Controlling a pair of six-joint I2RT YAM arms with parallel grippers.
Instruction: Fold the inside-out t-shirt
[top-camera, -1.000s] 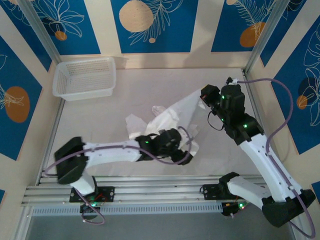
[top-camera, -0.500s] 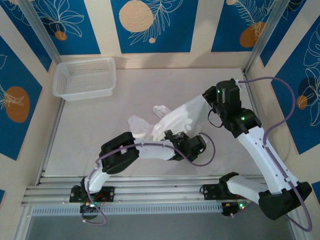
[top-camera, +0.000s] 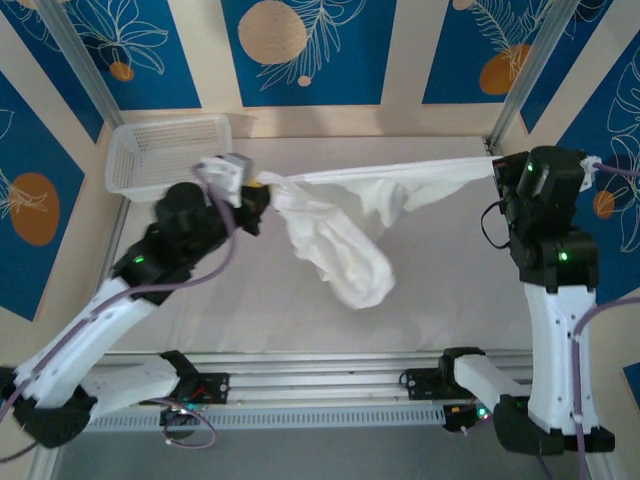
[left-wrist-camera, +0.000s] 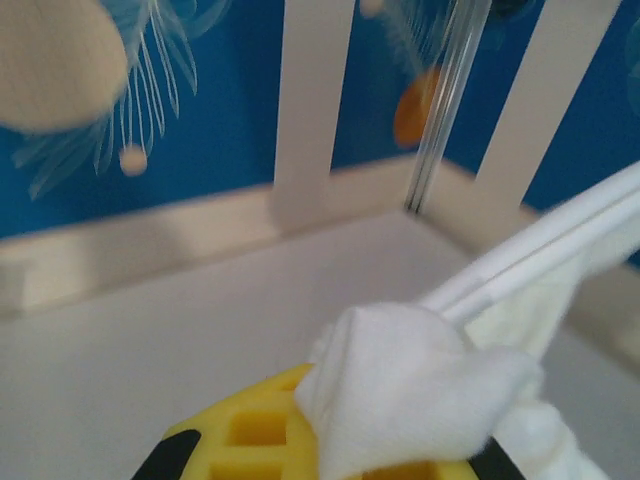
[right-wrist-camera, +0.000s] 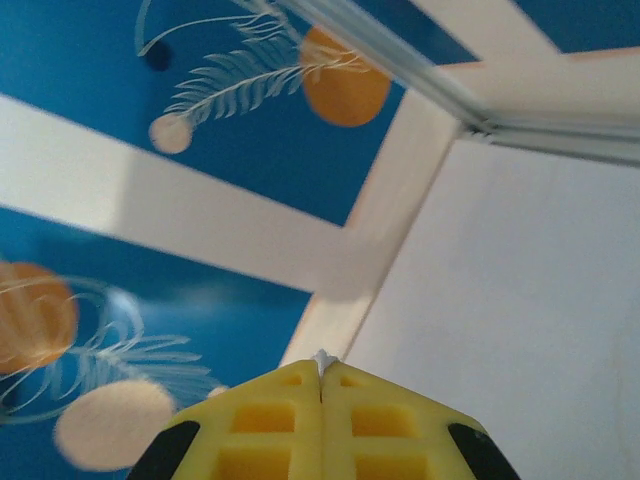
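Spreading step: we're holding the inside-out t-shirt (top-camera: 340, 250) stretched between the left pincer (top-camera: 258, 188) and right pincer (top-camera: 497, 168), both clamped on it, bulk sagging below. Next we'd probably lay it flat on the desk (top-camera: 450, 300).

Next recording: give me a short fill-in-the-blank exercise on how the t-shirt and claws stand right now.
1. The left claw and right claw are both ____ on the t-shirt.
2. The basket sits nearer the ____ claw.
3. The t-shirt and basket are both ____ in colour.

Missing words: shut; left; white.
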